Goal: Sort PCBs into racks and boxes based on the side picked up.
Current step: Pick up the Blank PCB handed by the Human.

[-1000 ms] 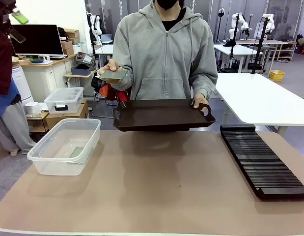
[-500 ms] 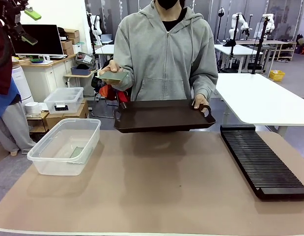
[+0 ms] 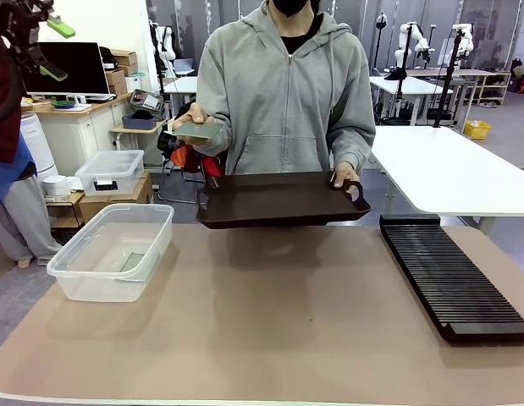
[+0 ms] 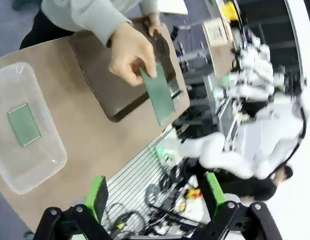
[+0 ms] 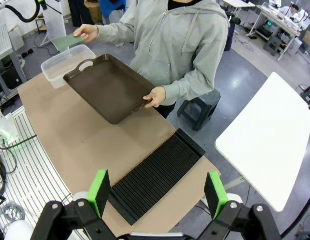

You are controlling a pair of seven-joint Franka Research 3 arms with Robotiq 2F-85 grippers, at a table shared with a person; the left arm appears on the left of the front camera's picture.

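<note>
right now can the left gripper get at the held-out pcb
Probably yes: the left gripper is open, nothing lies between it and the PCB, and the hand pinches just one end.

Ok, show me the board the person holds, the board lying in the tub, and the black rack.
held board [image 3: 202,130]: front view, middle of its face.
board in the tub [image 4: 23,124]: left wrist view, its centre.
black rack [image 3: 452,279]: front view, slots at mid-length.
</note>
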